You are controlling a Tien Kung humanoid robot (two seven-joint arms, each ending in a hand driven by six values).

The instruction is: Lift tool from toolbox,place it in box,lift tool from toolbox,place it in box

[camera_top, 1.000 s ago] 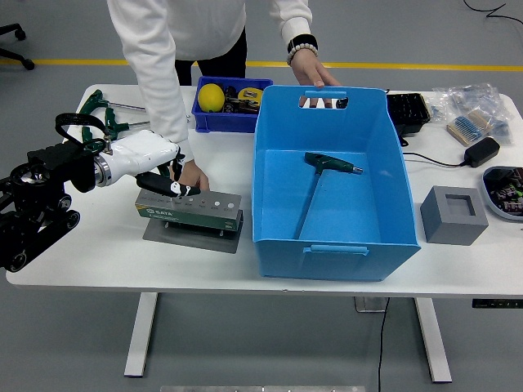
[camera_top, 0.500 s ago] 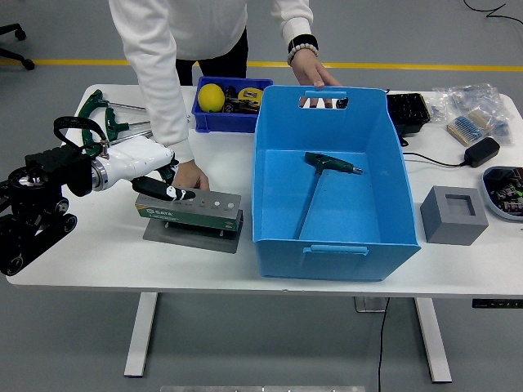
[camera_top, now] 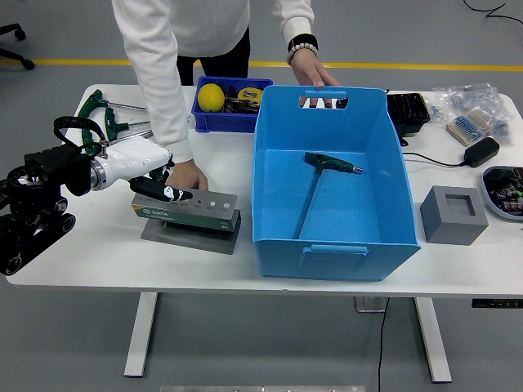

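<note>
At the left of the frame the robot's left hand (camera_top: 155, 181), white-shelled with dark fingers, reaches in over the white table (camera_top: 98, 245) and lies with its fingers stretched flat and fairly narrow across the left end of the grey-and-green metal tool holder block (camera_top: 186, 211); whether they grip anything there cannot be told. The block stands on a flat grey base plate (camera_top: 190, 238) at lower left of centre. Just behind the robot's fingers, a person's hand (camera_top: 190, 175) in a white sleeve presses on the block's far edge. The person's other hand (camera_top: 315, 75) rests on the far rim of the large blue plastic box (camera_top: 327, 184), which fills the middle of the frame. Inside it, on the floor, lies a green-handled T-shaped wrench (camera_top: 320, 180), its shaft slanting toward the near left. At upper left two more green-handled T-wrenches (camera_top: 106, 114) lie on the table. A small dark blue bin (camera_top: 230, 104) holding a yellow ball (camera_top: 212, 97) stands at upper centre, touching the box's far left corner. A grey square foam block (camera_top: 453, 215) sits to the right of the box.
</note>
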